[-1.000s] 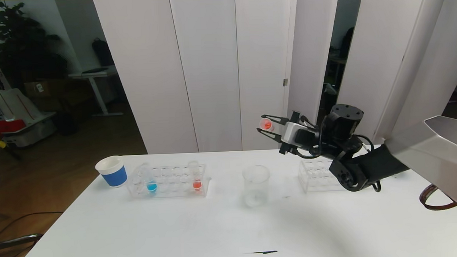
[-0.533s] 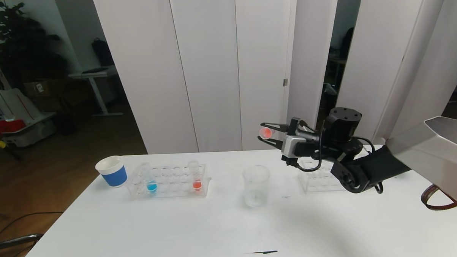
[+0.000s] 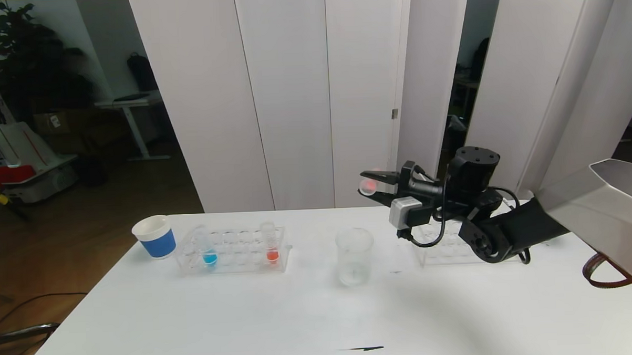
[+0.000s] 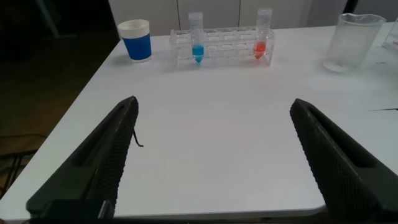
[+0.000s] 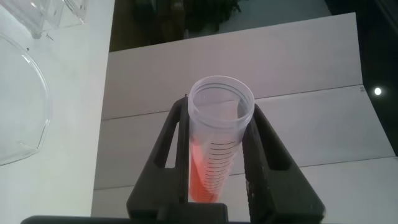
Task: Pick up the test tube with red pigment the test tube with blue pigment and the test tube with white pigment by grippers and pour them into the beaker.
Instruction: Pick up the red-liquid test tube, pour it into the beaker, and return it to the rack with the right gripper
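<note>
My right gripper [image 3: 370,184] is shut on a test tube with orange-red liquid [image 3: 368,185] and holds it tipped on its side, above and just right of the clear beaker [image 3: 354,255]. In the right wrist view the tube [image 5: 217,149] sits between the fingers [image 5: 268,149], with the liquid along its lower side and the beaker's rim [image 5: 34,93] at the edge. The test tube with blue pigment [image 3: 209,253] and a second red tube [image 3: 271,248] stand in the left rack [image 3: 235,262]. No white-pigment tube is in view. My left gripper [image 4: 212,102] is open and empty over the table's near side.
A white paper cup with a blue sleeve [image 3: 155,236] stands left of the left rack. A second clear rack [image 3: 440,244] sits behind my right arm. A small dark mark [image 3: 361,348] lies near the front edge of the white table [image 3: 195,318].
My right gripper has come down a little and rolled at the wrist, with the red tube in it now more on its side. The beaker and racks have not moved.
</note>
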You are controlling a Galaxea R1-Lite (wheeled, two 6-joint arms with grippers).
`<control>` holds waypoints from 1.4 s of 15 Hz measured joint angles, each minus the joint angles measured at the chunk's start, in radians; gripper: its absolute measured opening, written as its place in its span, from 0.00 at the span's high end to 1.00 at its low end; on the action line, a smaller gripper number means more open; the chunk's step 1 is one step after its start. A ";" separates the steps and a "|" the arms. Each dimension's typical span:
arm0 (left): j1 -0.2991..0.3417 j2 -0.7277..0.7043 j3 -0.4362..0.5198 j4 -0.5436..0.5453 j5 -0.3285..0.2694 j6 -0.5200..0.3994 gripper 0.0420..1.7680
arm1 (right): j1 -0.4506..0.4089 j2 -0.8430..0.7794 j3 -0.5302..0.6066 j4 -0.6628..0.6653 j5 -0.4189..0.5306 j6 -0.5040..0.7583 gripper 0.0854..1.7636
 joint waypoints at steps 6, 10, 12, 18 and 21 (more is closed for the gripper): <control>0.000 0.000 0.000 0.000 0.000 0.000 0.01 | 0.006 0.022 -0.039 0.013 -0.018 -0.055 0.71; 0.000 0.000 0.000 0.000 0.000 0.000 0.01 | 0.013 0.028 -0.045 0.026 -0.016 -0.107 0.71; 0.000 0.000 0.000 0.000 0.000 0.000 0.01 | 0.011 0.030 -0.045 0.027 -0.013 -0.141 0.71; 0.000 0.000 0.000 0.000 0.000 0.000 0.01 | 0.003 0.041 -0.058 0.027 -0.009 -0.211 0.71; 0.000 0.000 0.000 0.000 0.000 0.000 0.01 | 0.005 0.051 -0.076 0.030 -0.009 -0.212 0.71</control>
